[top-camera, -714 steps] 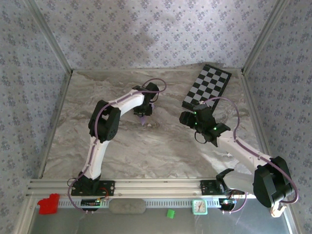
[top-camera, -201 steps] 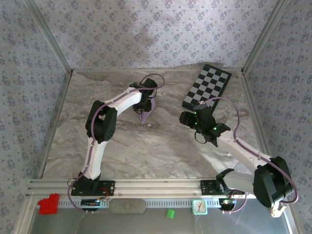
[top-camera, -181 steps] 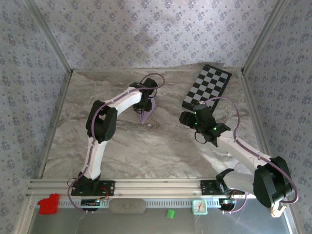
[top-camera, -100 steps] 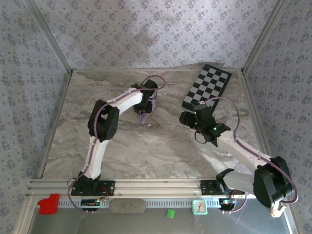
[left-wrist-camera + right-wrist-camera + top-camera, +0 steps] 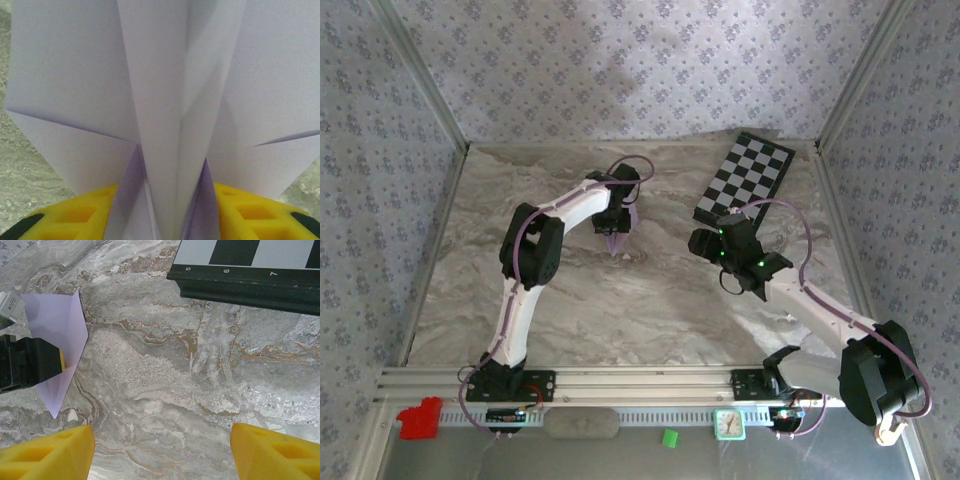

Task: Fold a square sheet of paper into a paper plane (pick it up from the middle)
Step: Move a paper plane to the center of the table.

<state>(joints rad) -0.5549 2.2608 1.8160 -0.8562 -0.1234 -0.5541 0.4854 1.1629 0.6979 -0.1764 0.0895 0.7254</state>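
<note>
On the counter (image 5: 650,300), past its middle, the paper plane (image 5: 614,240) rests under your left gripper (image 5: 617,224), which is part open around the centre fold. The folding looks done, so drawing the gripper away is probably next. Keep the fingers square around the crease and rise gently, so the wings don't splay or the nose crumple. Its long axis runs far-to-near, with the nose tipped toward the arm bases. Your right gripper (image 5: 162,450) hovers nearby, fingers apart and empty.

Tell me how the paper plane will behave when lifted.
Likely very light: the paper plane is a thin folded sheet. Probably floppy at the wings, which spread beyond the left gripper, and stiffer along the layered centre crease. Easily crumpled, so a hard squeeze may spoil the folds.
</note>
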